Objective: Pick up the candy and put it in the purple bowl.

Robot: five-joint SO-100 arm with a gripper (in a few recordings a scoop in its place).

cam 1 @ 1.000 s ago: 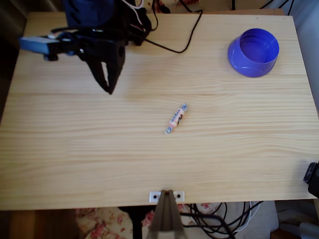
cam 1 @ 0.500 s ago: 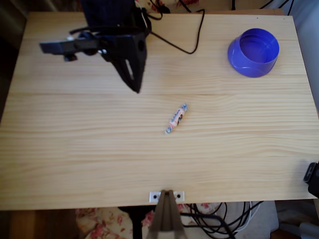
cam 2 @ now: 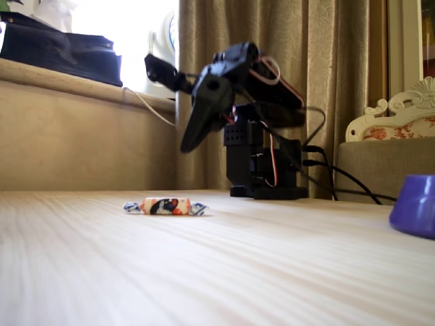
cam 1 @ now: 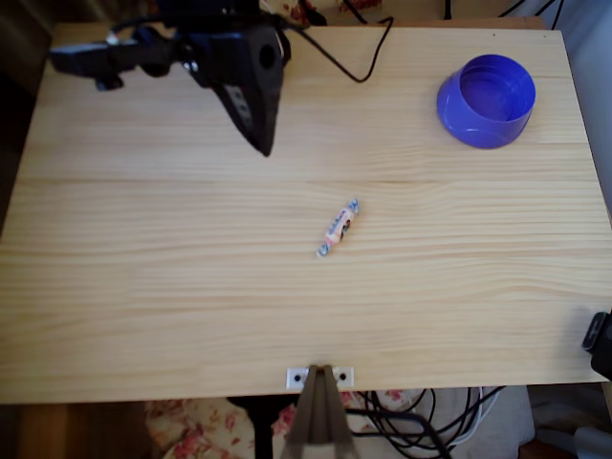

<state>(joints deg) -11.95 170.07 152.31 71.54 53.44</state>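
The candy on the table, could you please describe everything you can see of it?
The candy is a small, elongated wrapped sweet with a pale white-orange body, dark and reddish marks, and twisted bluish-silver ends. It looks intact and lies flat on the bare wooden table, near the middle, set diagonally in the overhead view. The low fixed view shows it side-on, resting on the wood. Nothing else touches it: the gripper hangs in the air apart from it, and the purple bowl sits far away.

Pale wooden table (cam 1: 143,287) bears the candy (cam 1: 338,228), the purple bowl (cam 1: 486,100)
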